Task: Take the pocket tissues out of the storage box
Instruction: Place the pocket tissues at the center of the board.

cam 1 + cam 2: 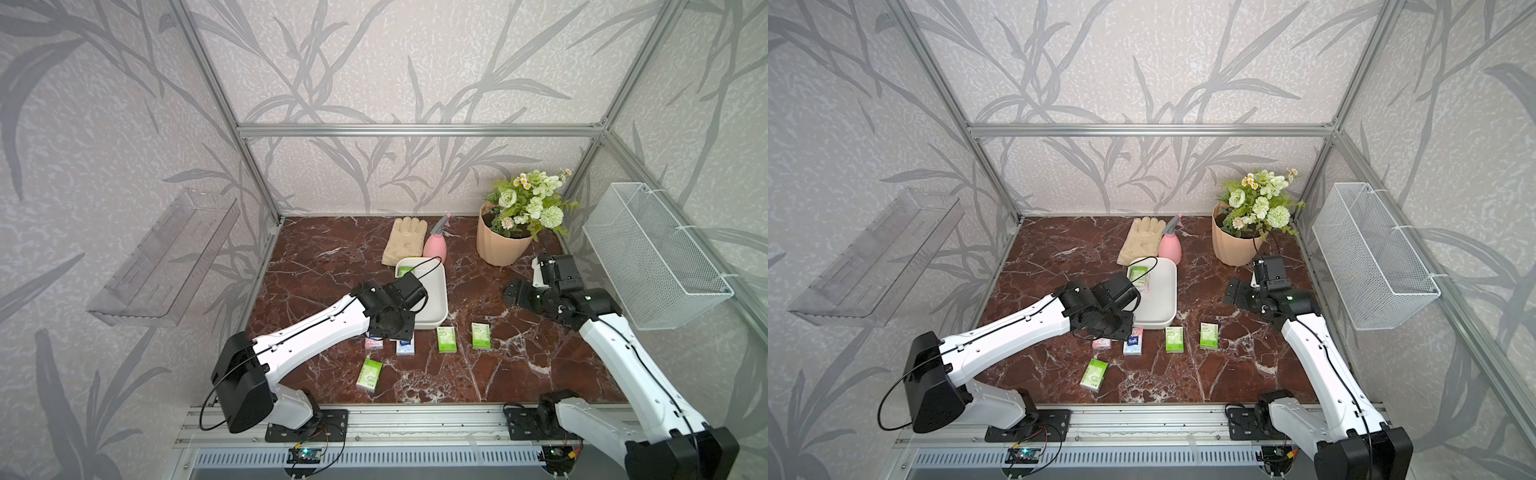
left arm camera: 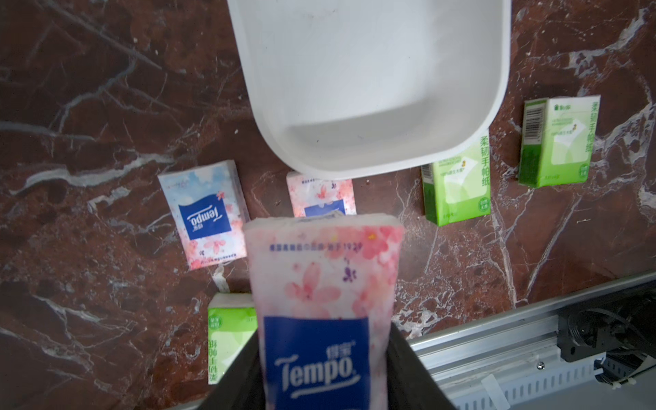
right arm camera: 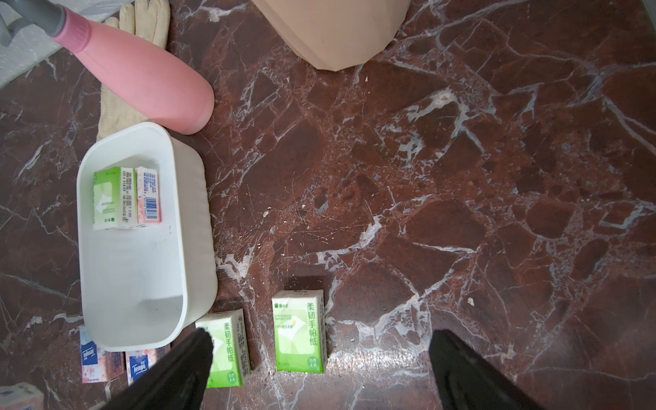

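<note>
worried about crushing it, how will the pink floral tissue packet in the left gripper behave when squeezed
Probably soft: the pink floral film-wrapped tissue packet narrows where the left gripper pinches it. Likely light, since it juts out without drooping. Its smooth film may slip.

Garden things at the far side of a red-brown marble desk (image 1: 324,266).

A cream glove (image 1: 405,240) lies flat at the far middle, and a pink spray bottle (image 1: 435,248) stands just beside it on the right. Further right stands a beige pot (image 1: 496,249) with green and white flowers (image 1: 530,203). A clear plastic tray (image 1: 166,257) hangs on the left wall, a white wire basket (image 1: 652,257) on the right wall.
</note>
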